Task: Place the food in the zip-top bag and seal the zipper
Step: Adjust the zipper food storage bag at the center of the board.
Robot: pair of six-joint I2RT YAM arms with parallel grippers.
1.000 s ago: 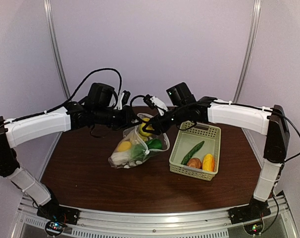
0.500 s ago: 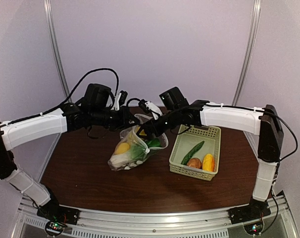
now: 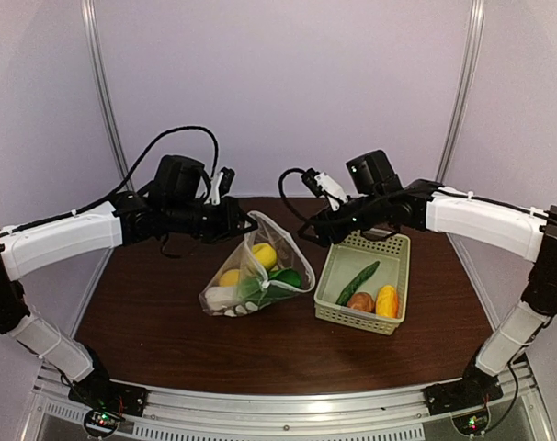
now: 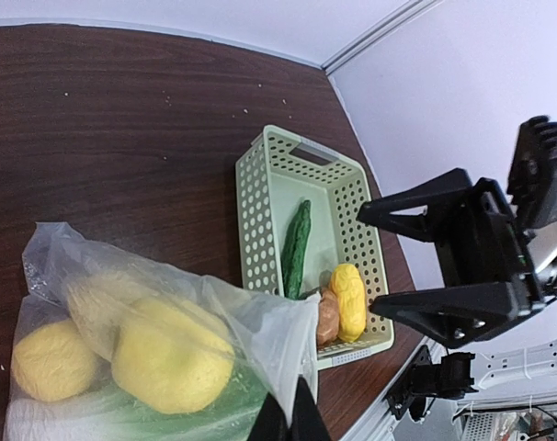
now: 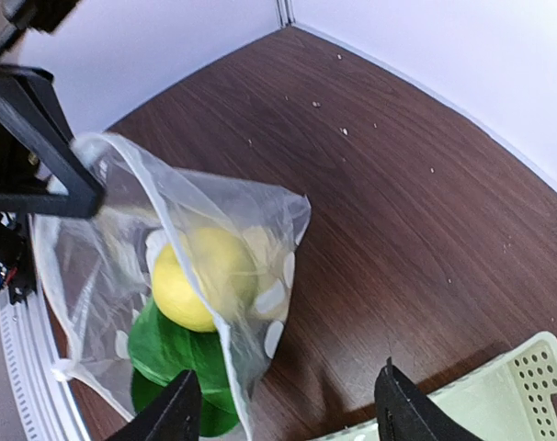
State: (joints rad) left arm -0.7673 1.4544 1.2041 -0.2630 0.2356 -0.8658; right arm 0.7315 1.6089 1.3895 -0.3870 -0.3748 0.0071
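The clear dotted zip-top bag (image 3: 257, 276) lies mid-table, its mouth edge lifted by my left gripper (image 3: 251, 220), which is shut on the bag's rim (image 4: 301, 367). Inside are two yellow lemons (image 3: 264, 254), (image 4: 168, 356) and a green leafy vegetable (image 5: 173, 354). My right gripper (image 3: 308, 232) is open and empty, just right of the bag mouth, above the table. The pale green basket (image 3: 391, 253) holds a green cucumber (image 3: 357, 281), a brown round piece (image 3: 360, 301) and an orange-yellow piece (image 3: 387, 300). The zipper strip cannot be made out.
The dark wood table (image 3: 150, 322) ends at a metal rail along the near edge. A purple backdrop with two metal poles stands behind. Cables loop above both wrists.
My right gripper has drawn back to the right out of the bag mouth and now shows open and empty. A lemon now lies inside the bag. The left gripper still holds the rim.
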